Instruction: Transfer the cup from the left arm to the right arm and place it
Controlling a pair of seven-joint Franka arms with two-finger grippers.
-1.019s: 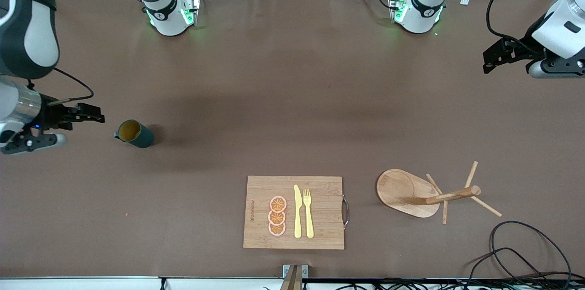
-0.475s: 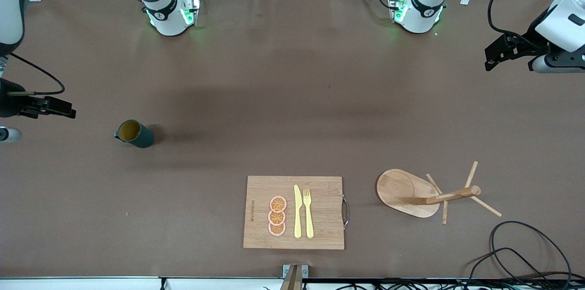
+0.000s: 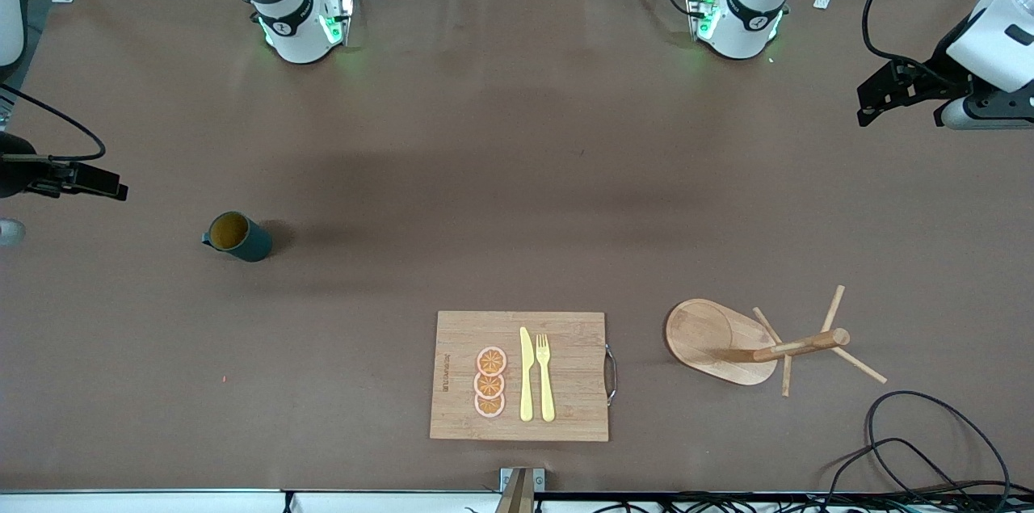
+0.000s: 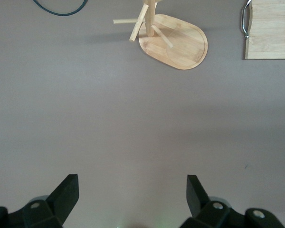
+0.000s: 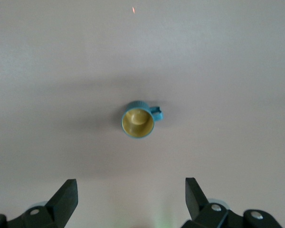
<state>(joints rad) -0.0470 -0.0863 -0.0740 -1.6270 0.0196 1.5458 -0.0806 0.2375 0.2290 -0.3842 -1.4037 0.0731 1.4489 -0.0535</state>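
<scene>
The dark teal cup [image 3: 237, 236] with a tan-yellow inside stands upright on the brown table toward the right arm's end, its handle pointing to that end. It also shows in the right wrist view [image 5: 138, 119], well apart from the fingers. My right gripper [image 3: 103, 187] is open and empty, raised high over the table, near the cup and not touching it; in its own view [image 5: 131, 199] the jaws stand wide apart. My left gripper [image 3: 874, 103] is open and empty, up over the left arm's end of the table, and its own view [image 4: 133, 199] shows bare table between the jaws.
A wooden cutting board [image 3: 452, 335] with orange slices, a yellow knife and a fork lies near the front edge. A wooden mug tree [image 3: 711, 335] stands beside it toward the left arm's end, also in the left wrist view [image 4: 173, 35]. Black cables [image 3: 929, 440] lie at that front corner.
My right gripper has drawn back from the cup toward the right arm's end of the table. The cup has stayed in place. The left gripper shifted slightly.
</scene>
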